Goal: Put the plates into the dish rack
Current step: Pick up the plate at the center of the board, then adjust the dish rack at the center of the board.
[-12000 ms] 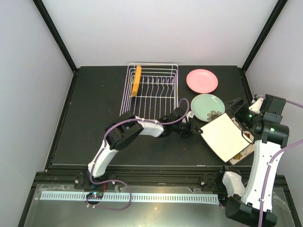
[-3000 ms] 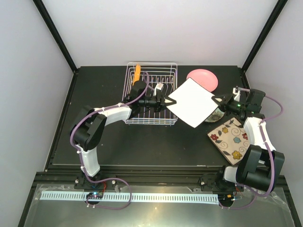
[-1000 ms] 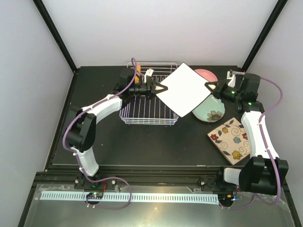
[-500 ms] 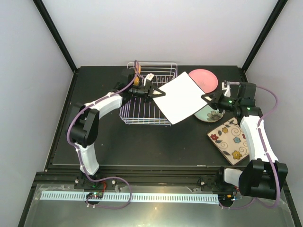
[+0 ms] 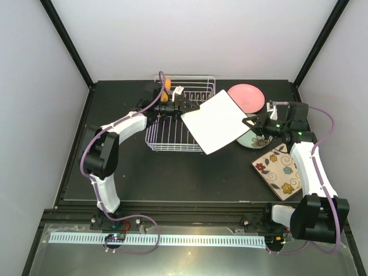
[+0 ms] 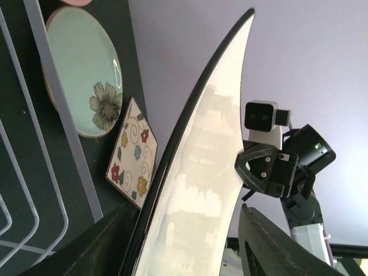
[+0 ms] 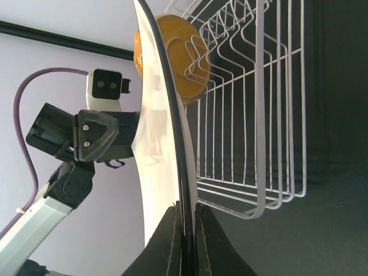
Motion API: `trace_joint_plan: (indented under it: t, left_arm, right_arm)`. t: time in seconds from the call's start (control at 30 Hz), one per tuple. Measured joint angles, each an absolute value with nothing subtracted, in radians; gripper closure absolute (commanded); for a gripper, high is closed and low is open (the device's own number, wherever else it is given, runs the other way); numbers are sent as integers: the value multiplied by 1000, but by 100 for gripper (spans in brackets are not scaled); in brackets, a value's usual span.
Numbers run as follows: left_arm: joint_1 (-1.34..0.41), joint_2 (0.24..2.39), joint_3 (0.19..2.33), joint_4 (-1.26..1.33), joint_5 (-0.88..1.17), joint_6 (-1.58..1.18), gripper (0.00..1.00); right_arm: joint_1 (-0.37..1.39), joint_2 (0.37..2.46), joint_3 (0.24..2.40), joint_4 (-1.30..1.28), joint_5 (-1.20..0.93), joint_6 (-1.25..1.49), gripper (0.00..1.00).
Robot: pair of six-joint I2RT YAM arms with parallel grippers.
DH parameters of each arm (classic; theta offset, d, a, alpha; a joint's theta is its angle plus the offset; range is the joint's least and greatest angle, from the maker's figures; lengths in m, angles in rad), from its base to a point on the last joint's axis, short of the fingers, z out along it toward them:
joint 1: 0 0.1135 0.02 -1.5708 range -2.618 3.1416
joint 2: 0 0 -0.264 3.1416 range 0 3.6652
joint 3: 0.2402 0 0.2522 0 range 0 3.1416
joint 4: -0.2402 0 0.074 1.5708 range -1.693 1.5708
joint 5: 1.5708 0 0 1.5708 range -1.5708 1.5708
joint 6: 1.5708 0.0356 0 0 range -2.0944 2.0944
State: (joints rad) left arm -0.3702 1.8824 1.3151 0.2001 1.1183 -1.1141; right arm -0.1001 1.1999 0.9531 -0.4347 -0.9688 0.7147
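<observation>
The white square plate (image 5: 215, 122) hangs in the air at the middle of the overhead view. It is tilted, with one corner over the right side of the dish rack (image 5: 172, 131) and the opposite corner pointing to the right of the frame. The right gripper (image 5: 251, 122) has that far corner clenched. In its wrist view its fingers (image 7: 172, 241) pinch the thin rim from both sides at the bottom of the frame.

The left gripper (image 5: 185, 106) sits at the plate's upper-left corner, above the rack. Its jaws stand released, spread well apart on either side of the plate. In the left wrist view its dark fingers (image 6: 109, 241) sit at the bottom corners of the frame and the plate's glossy face rises between them.

In the rack, an orange plate (image 5: 167, 86) stands on edge in the upper-left corner, among the upright tines. A pink plate (image 5: 248, 98) lies flat on the black table (image 5: 144, 178) right of the rack, its left rim covered by the raised plate. Just below it, a pale green plate (image 6: 80, 86) with a dark flower lies flat, partly under the right gripper. A flowered square plate (image 5: 282, 172) lies lower right, beside the right arm.

If there is lettering on the arms or plates, it is too small to make out; the flowered plate shows only blossoms and curls.
</observation>
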Motion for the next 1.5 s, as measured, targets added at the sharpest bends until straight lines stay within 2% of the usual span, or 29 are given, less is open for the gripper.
trace_joint_plan:
  t: [0.3, 0.63, 0.8, 1.13, 1.37, 1.5]
  left_arm:
    - [-340, 1831, 1317, 181, 1050, -1069, 33]
    - [-269, 1785, 1372, 56, 1020, -941, 29]
    - [-174, 1780, 1417, -15, 992, -896, 27]
    - [38, 1780, 1532, -244, 881, -739, 26]
    - [68, 1777, 1565, -465, 734, -536, 27]
    - [64, 1746, 1477, -529, 672, -459, 33]
  right_arm:
    - [-61, 1196, 975, -381, -965, 836, 99]
    - [-46, 1224, 1155, -386, -921, 878, 99]
    - [-40, 1269, 1251, -435, -880, 846, 99]
    - [30, 1367, 1425, -551, -776, 720, 99]
    - [142, 1472, 1518, -662, -649, 651, 99]
    - [162, 1506, 1579, -722, -585, 625, 99]
